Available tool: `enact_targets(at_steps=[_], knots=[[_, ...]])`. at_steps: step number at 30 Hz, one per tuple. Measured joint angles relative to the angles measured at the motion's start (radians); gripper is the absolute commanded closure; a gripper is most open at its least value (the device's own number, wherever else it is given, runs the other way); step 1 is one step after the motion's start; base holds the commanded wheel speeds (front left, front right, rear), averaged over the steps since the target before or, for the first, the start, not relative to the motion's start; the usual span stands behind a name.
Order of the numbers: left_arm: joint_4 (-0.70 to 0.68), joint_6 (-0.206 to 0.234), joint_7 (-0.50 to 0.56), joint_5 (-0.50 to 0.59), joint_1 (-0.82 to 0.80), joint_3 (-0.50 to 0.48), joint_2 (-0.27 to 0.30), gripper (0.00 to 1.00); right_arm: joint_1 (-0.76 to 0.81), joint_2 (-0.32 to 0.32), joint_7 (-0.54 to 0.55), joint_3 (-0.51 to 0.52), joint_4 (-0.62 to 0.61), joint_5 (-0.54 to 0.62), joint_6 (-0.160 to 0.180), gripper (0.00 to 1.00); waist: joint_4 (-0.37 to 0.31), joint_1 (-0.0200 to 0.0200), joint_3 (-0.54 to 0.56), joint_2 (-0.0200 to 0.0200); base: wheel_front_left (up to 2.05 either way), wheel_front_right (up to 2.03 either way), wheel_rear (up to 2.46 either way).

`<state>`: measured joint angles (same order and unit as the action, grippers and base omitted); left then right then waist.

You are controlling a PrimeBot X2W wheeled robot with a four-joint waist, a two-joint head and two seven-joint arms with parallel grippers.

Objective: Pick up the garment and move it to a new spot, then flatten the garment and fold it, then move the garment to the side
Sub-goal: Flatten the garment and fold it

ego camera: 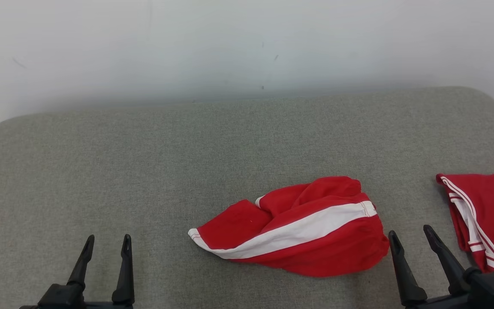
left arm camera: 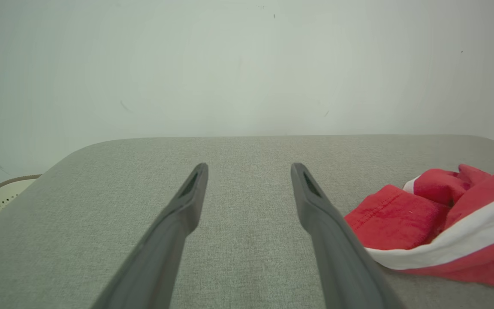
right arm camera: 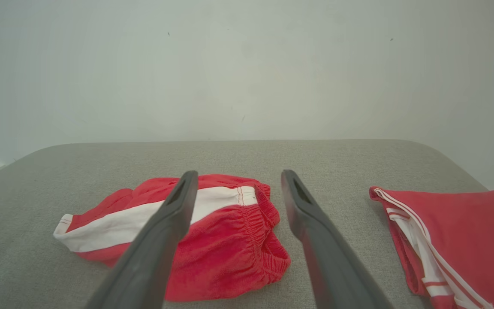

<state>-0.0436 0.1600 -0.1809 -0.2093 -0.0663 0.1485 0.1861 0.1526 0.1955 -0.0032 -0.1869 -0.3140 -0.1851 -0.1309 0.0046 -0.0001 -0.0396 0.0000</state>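
1. Red shorts (ego camera: 298,231) with a broad white side stripe, lying in a crumpled heap on the grey bench (ego camera: 144,150). Elastic waistband end bunched up at the right, one leg hem pointing out to the left.
2. Left gripper (ego camera: 108,237) to the left of the shorts and well apart from them, low over the bench. Fingers spread wide, holding nothing.
3. Right gripper (ego camera: 409,231) just beside the shorts, at their right, near the waistband end. Fingers also wide apart and empty, with no touch on the cloth as far as can be seen.
4. Further to the right of the shorts, and apart from them, a second red garment (ego camera: 487,206) with thin white trim. Lying flatter than the shorts and cut off by the edge of the head view. Impossible to tell whether already finished or only waiting.
5. Progress, as a judgement: at the very beginning for the shorts. Not picked up, not moved to a new spot, not flattened, not folded, not put aside.
6. Left to do, most likely: to close on the cloth, to carry it to bare bench left of the shorts' present place, then to spread, fold and move it aside.
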Motion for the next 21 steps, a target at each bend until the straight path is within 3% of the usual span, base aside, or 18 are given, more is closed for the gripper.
enact_targets(at_steps=[11, 16, 21], knots=[[0.014, -0.010, 0.023, -0.008, -0.024, 0.028, -0.005, 0.00, -0.010, -0.002, -0.002, 0.006, -0.011, -0.008, 0.000, 0.00, 0.003, 0.0001, -0.034, 0.0000, 0.00, 0.00, 0.00], [0.018, -0.037, 0.056, -0.015, -0.057, 0.060, -0.011, 0.00, -0.020, 0.005, -0.001, 0.015, -0.010, -0.021, 0.000, 0.00, 0.006, 0.0001, -0.051, 0.0000, 0.00, 0.00, 0.00], [0.072, -0.093, 0.140, -0.047, -0.125, 0.121, -0.030, 0.00, -0.050, 0.048, 0.021, 0.033, 0.011, -0.056, 0.000, 0.00, 0.012, 0.0001, -0.084, 0.0001, 0.00, 0.00, 0.00]])
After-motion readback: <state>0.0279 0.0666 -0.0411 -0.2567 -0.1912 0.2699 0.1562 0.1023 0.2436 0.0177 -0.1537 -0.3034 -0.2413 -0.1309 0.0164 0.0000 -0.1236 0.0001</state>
